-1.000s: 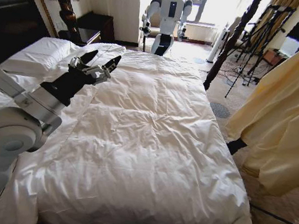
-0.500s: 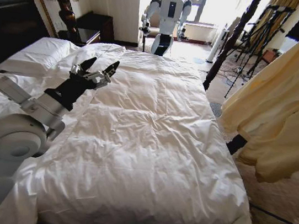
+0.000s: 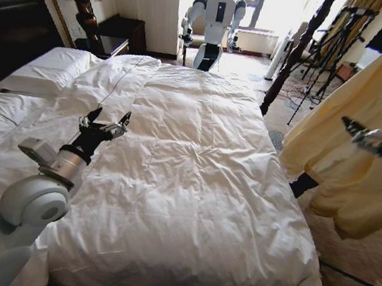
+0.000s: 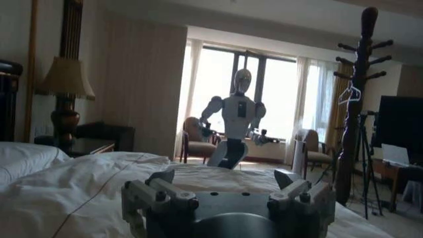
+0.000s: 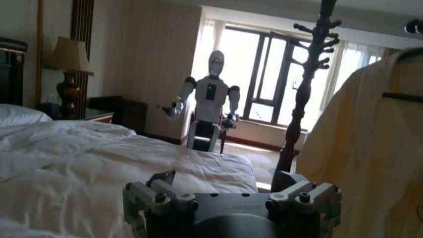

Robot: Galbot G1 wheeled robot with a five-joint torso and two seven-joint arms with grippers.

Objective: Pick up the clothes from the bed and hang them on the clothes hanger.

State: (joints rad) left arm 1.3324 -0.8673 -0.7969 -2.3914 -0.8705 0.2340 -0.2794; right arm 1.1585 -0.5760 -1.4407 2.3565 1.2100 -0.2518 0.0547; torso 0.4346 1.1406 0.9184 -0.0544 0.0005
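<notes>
Light source: window (image 4: 264,99), daylight, blown out to white.
Wrist views: dim; standing robot (image 5: 208,106) backlit.
Head view: bright duvet (image 3: 193,179), soft fold shadows, edges bowed.
Focus: soft throughout.

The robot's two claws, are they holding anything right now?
No. The left gripper is open above the duvet, and the right gripper is open beside the hanging yellow shirt.

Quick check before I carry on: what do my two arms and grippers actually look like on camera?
The left arm is light grey-white with a big round joint housing, a dark forearm section and a grey block on its side. The left gripper has a pale grey body with bolt heads and two black, pointed jaws. The right gripper looks alike: grey body, dark tapered jaws, beside the yellow shirt.
</notes>
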